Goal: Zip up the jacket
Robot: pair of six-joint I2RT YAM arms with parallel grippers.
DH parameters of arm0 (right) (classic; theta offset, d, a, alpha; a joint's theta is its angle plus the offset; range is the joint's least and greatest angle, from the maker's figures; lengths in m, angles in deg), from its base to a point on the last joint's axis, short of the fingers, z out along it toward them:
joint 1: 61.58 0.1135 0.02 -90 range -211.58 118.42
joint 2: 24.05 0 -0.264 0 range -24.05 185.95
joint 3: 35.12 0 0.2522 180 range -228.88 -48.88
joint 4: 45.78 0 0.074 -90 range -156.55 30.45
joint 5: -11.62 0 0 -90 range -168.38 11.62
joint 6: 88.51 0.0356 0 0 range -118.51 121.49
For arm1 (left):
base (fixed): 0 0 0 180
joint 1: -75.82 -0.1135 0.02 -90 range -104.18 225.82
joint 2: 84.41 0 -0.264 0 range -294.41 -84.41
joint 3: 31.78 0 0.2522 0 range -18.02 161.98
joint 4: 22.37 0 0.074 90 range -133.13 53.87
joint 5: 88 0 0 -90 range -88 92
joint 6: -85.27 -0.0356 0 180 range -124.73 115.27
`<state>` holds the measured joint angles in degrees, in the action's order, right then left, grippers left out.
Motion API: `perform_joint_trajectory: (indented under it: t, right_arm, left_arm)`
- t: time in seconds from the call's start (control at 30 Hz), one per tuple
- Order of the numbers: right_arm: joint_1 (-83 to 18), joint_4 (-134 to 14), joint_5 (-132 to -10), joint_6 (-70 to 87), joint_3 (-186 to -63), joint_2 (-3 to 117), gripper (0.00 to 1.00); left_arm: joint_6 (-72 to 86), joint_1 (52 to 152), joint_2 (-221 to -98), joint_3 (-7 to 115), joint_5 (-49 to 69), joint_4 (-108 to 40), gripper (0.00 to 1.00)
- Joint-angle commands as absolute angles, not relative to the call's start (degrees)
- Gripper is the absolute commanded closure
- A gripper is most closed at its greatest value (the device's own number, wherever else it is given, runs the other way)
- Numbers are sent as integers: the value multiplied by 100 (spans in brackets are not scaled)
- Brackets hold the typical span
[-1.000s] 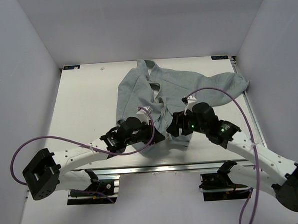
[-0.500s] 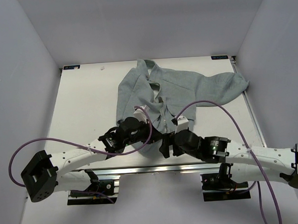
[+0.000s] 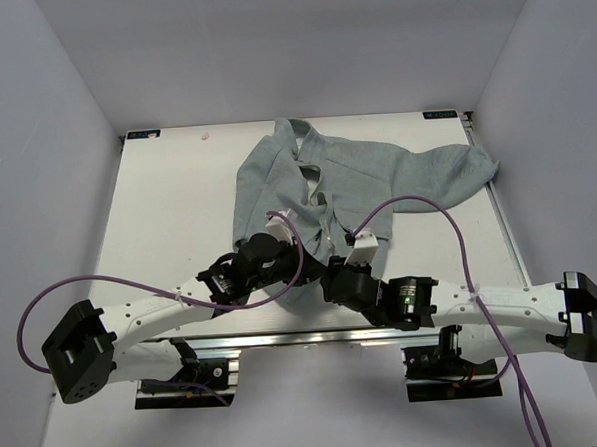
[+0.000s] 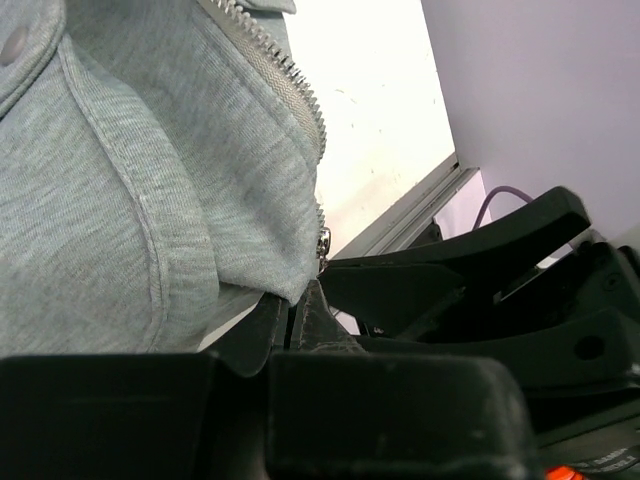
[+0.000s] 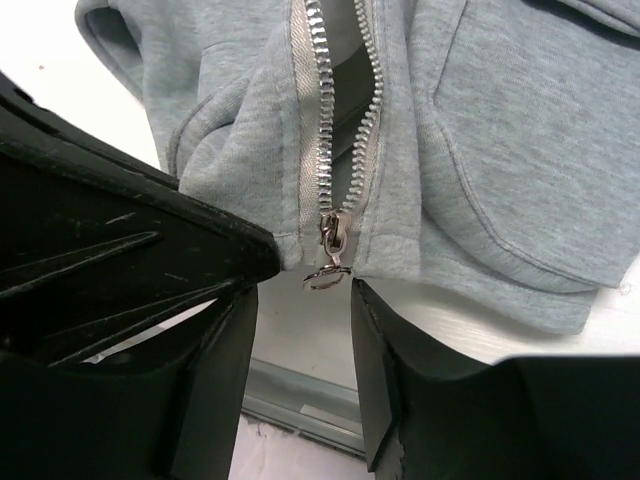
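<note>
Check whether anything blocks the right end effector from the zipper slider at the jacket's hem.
Nothing visible. The zipper slider hangs at the jacket's hem ahead of the open right end effector, bare table between them. The left end effector pinches the hem beside it, not across.

Just ahead of the right gripper point(image 5: 300, 295), whose fingers point(image 5: 385, 400) are matt black plastic, the jacket point(image 5: 480, 130) is soft, matt grey-green knitted cloth with a fine rib. Its zipper point(image 5: 318, 120) has bright silver metal teeth on pale woven tape and a shiny metal slider point(image 5: 330, 240). The table point(image 5: 440, 330) beneath the gripper looks smooth and white.
</note>
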<state>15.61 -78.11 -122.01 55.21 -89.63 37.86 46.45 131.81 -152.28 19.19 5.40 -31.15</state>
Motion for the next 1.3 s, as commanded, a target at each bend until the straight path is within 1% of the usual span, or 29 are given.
perform_joint_trajectory:
  t: [0.0,0.37,0.57,0.7,0.77,0.8,0.83,0.9,0.97,1.0,1.03,1.27]
  right_arm:
    - [1594,-7633,-12838,5915,-9265,3879,52]
    - [1594,-7853,-13269,6609,-9292,4117,57]
    - [1585,-7511,-13357,6460,-9221,4134,57]
    - [1594,-7475,-13427,6425,-9204,4126,59]
    - [1594,-7414,-13445,6381,-9177,4073,65]
    - [1594,-7414,-13454,6372,-9169,4056,74]
    - [1594,-7414,-13454,6407,-9116,4003,89]
    - [1594,-7378,-13428,6363,-9081,3950,90]
    - [1594,-7431,-13323,6293,-9116,3897,93]
    - [1594,-7448,-13287,6249,-9116,3862,95]
    - [1594,-7475,-13200,6231,-9098,3819,99]
    - [1585,-7668,-12541,5680,-8976,3379,100]
  left_arm:
    - [4634,13207,-14997,1924,578,-2901,100]
    - [4545,13207,-14936,1907,666,-2865,100]
    - [4519,13207,-15023,1942,736,-2830,100]
    - [4510,13207,-15085,1977,789,-2848,100]
    - [4510,13207,-15085,1969,780,-2848,100]
    - [4502,13207,-15085,1968,789,-2865,100]
    - [4493,13207,-15077,1977,789,-2874,100]
    - [4484,13207,-15068,1968,780,-2892,100]
    - [4484,13207,-15076,1969,771,-2927,100]
    - [4475,13207,-15076,1968,754,-2927,100]
    - [4466,13207,-15076,1968,762,-2944,100]
    - [4317,13207,-15033,2065,684,-3313,100]
